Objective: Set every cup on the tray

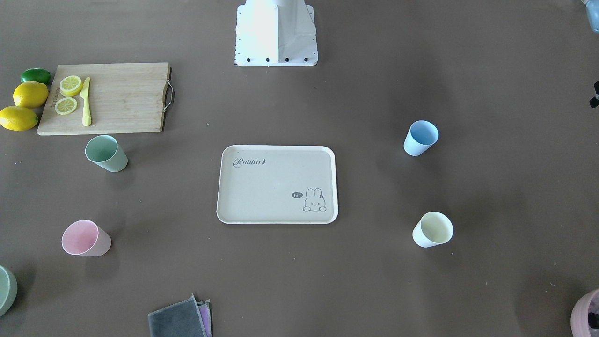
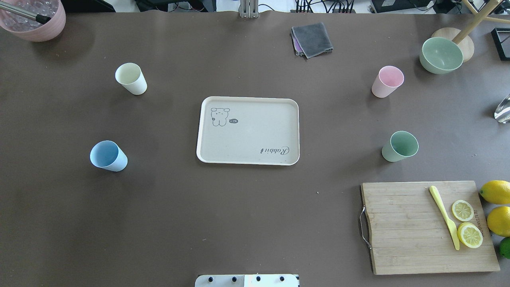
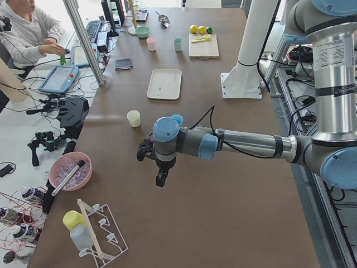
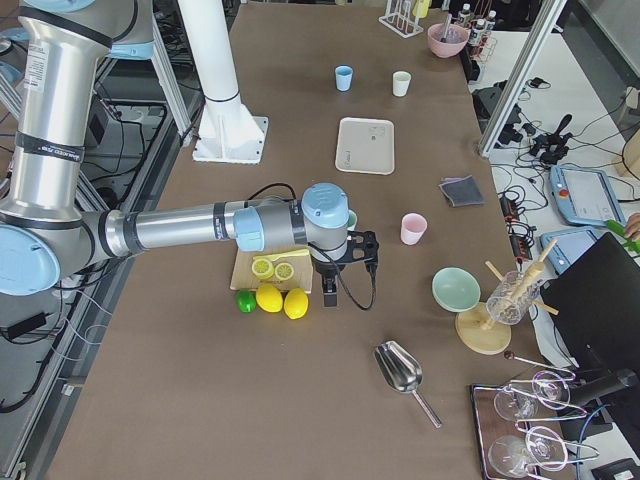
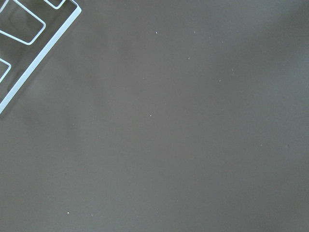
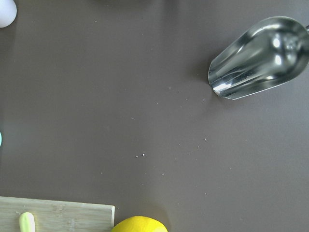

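Note:
The beige "Rabbit" tray (image 2: pixel 247 131) lies at the table's middle with nothing on it. Four cups stand upright on the table around it: blue (image 2: pixel 108 155) and cream (image 2: pixel 131 78) on my left, pink (image 2: pixel 387 81) and green (image 2: pixel 400 146) on my right. My left gripper (image 3: pixel 160 178) shows only in the exterior left view, pointing down above the table, nearer the camera than the blue cup (image 3: pixel 177 118). My right gripper (image 4: pixel 330 295) shows only in the exterior right view, over the lemons beside the cutting board. I cannot tell whether either is open or shut.
A wooden cutting board (image 2: pixel 414 227) with lemon slices and a yellow knife, lemons (image 2: pixel 496 191), a green bowl (image 2: pixel 441 54), folded cloths (image 2: pixel 312 39), a pink bowl of ice (image 2: pixel 34 18), a metal scoop (image 6: pixel 260 58) and a white wire rack (image 5: pixel 29 43) ring the table's edges.

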Motion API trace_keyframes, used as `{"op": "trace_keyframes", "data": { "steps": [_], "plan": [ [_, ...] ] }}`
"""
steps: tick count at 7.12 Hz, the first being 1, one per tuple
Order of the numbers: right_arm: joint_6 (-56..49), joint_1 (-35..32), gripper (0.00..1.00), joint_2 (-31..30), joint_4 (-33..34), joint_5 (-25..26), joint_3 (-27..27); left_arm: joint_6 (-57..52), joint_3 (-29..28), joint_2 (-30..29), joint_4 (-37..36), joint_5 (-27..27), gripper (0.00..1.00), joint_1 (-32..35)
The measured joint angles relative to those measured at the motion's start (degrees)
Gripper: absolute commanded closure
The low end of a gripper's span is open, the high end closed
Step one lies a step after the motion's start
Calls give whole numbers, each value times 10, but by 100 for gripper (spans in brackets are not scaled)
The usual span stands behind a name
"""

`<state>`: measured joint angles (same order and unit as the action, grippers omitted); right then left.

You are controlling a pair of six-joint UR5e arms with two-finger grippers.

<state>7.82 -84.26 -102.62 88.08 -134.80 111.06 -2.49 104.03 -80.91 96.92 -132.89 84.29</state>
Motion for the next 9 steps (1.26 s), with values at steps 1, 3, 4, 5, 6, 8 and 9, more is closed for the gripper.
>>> {"op": "trace_keyframes", "data": {
  "steps": [1,3,4,5,6,8,9],
  "plan": [
    [0,-4,0,2,5,2,-3,0,-1,0,6,0,2,0],
    [0,-13,0,3,7,3,-5,-2,-9,5,25,1,2,1],
    [0,-15,0,3,7,3,-5,-3,-7,8,28,-1,2,4],
    [0,-17,0,3,6,3,-4,-2,-11,8,29,-2,2,4],
    [0,-17,0,4,5,3,-3,-1,-16,5,29,-2,2,4],
    [1,-18,0,4,1,3,-2,-1,-17,2,29,-3,2,4],
    [4,-18,0,4,-1,3,-3,-1,-16,3,30,-3,2,3]
  ]
}}
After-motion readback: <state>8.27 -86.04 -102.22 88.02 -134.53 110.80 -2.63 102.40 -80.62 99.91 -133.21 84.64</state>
